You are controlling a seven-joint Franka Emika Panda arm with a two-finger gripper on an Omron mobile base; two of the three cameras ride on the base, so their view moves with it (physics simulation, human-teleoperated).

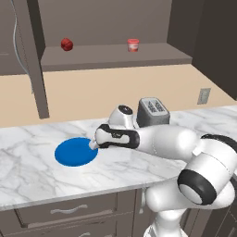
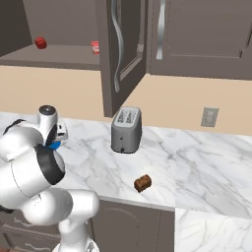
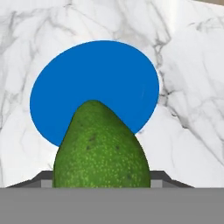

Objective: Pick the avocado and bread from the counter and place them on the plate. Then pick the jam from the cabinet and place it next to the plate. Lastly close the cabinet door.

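Observation:
The green avocado (image 3: 101,148) sits between my fingertips in the hand view, with my gripper (image 3: 100,178) shut on it. Beyond it lies the blue plate (image 3: 94,85) on the white marble counter (image 3: 192,109). From the left base view, the gripper (image 1: 93,145) hangs just over the right edge of the plate (image 1: 73,152). The brown bread (image 2: 142,183) lies near the counter's front edge, right of the arm. The red jam jar (image 1: 133,45) stands on the shelf of the open cabinet (image 1: 115,55). The cabinet door (image 2: 119,54) stands swung out.
A silver toaster (image 2: 126,129) stands on the counter behind the arm, below the open door. A dark red ball-like object (image 1: 67,44) rests on the shelf left of the jam. A wall outlet (image 2: 209,117) is at the right. Drawers (image 1: 65,212) run under the counter.

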